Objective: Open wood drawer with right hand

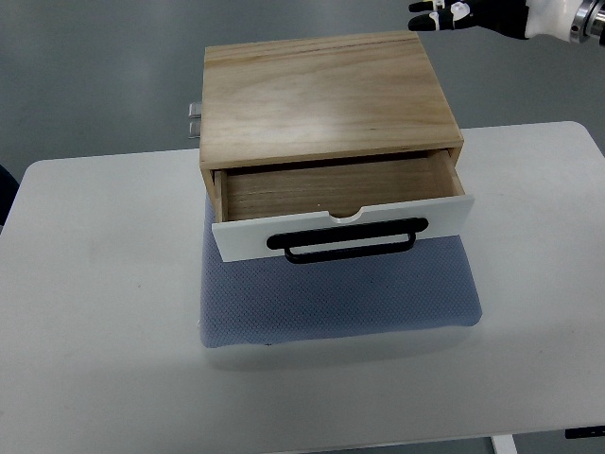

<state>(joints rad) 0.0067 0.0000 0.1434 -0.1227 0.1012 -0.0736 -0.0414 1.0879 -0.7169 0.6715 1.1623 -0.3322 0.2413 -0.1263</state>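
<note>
A wooden drawer box (326, 95) stands on a blue-grey mat (336, 298) in the middle of a white table (95, 312). Its drawer (336, 189) is pulled partway out toward me and looks empty inside. The drawer has a white front (246, 238) with a black handle (348, 238). My right hand (442, 14) hovers at the top right edge, above and behind the box, away from the handle. Its black fingers are spread and hold nothing. The left arm does not show.
A small metal fitting (194, 118) sticks out at the box's back left. Grey floor lies beyond the table's far edge. A dark object (584, 433) peeks in at the bottom right corner.
</note>
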